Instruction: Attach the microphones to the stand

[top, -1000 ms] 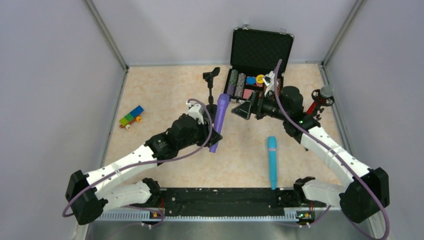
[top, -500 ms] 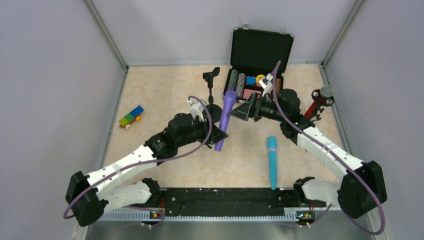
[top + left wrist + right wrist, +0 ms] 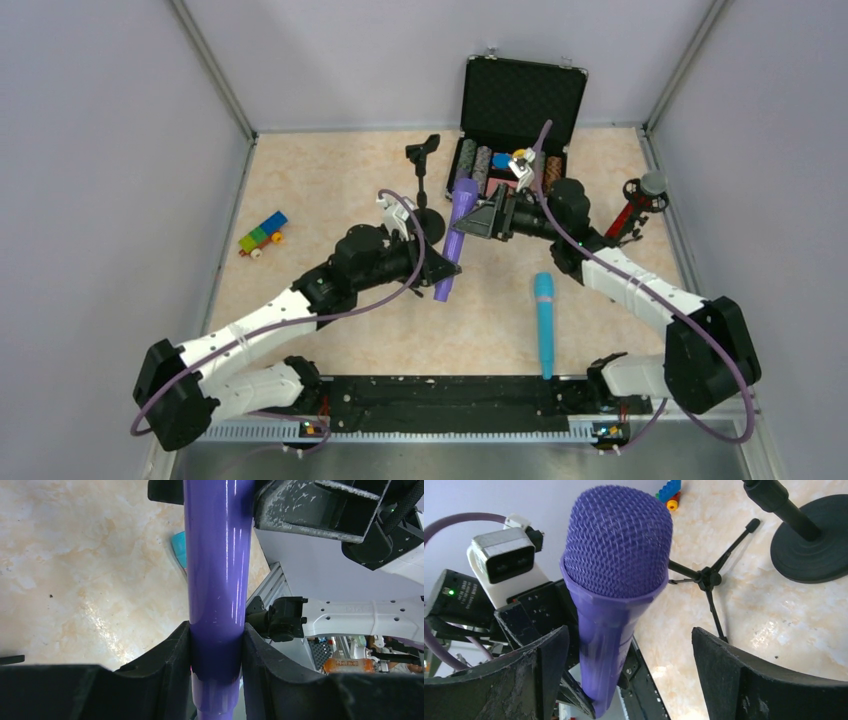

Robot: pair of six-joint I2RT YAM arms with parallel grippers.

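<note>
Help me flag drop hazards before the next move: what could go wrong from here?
The right gripper stands open around the handle just below the rounded mesh head of the purple microphone; closing there, it might slip off.
The left gripper clamps only the handle's lower part, so a push could tilt it.
The stand is close by; a swing may knock it.

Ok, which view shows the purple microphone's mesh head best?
Right wrist: the purple microphone head fills the frame, mesh sharp, above the open right pincer. Top external shows the whole microphone, small. Left wrist shows only its smooth shaft, clamped in the left pincer.
</note>
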